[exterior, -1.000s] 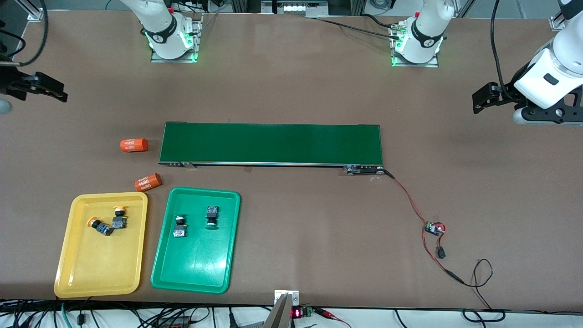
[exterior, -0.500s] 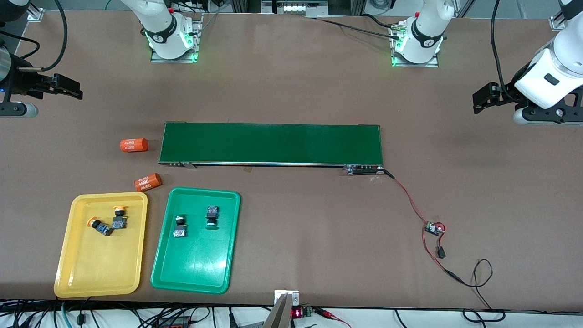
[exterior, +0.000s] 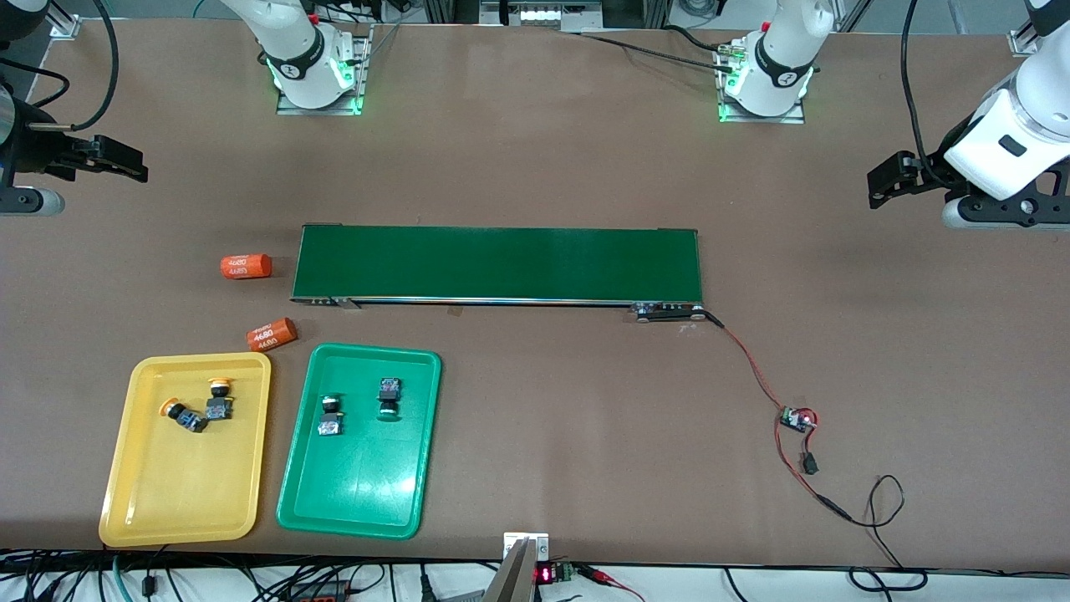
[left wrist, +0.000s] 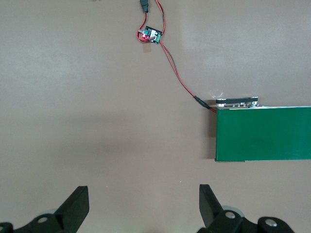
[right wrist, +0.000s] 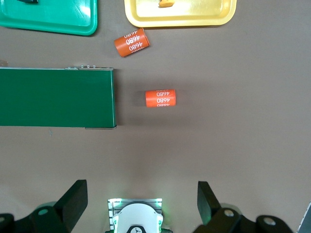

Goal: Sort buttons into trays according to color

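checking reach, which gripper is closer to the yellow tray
Right. The right gripper hangs open above bare table at the yellow tray's end; the left gripper waits open at the opposite end.

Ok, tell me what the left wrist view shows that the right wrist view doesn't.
Only the left wrist view: the small circuit board on red wires. Only the right wrist view: two orange cylinders, edges of the green tray and yellow tray, and an arm base. Both: the conveyor belt and an open, empty tool.
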{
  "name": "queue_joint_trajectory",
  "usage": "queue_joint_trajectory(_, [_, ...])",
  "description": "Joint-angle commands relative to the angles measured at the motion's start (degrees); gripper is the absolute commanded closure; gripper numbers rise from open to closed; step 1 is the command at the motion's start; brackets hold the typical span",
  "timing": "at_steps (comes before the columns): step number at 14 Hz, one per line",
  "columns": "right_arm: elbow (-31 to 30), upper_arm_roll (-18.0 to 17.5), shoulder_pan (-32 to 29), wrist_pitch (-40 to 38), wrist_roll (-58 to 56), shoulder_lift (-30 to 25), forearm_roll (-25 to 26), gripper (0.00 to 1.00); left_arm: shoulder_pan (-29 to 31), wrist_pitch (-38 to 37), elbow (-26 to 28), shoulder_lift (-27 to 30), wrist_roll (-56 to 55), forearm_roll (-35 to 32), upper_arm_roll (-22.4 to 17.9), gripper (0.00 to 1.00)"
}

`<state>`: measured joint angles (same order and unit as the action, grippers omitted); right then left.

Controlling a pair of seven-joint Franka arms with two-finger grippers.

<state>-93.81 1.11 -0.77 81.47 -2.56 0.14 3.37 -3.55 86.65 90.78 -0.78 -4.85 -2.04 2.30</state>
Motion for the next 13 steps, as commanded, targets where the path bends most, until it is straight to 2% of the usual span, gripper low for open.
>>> queue_joint_trajectory(1, [0.3,-0.2,-0.6,-0.8,0.2,-0.3,0.3,0.0,0.0,-0.9,-1.1,-0.2,1.2,-0.2,0.0,0.0])
queue_joint_trajectory(9, [-1.4,-0.1,-1.6,-0.4,0.2,-1.6,-0.1,0.0,0.0,-0.7,-1.3,-0.3,1.2,-0.2,0.0,0.0])
queue_joint_trajectory(13, [-7.0,-0.3,-1.3,2.7,0.1,-5.7,-0.3,0.0,0.3,-0.8,-1.2,-0.3,1.2,-0.2,0.0,0.0])
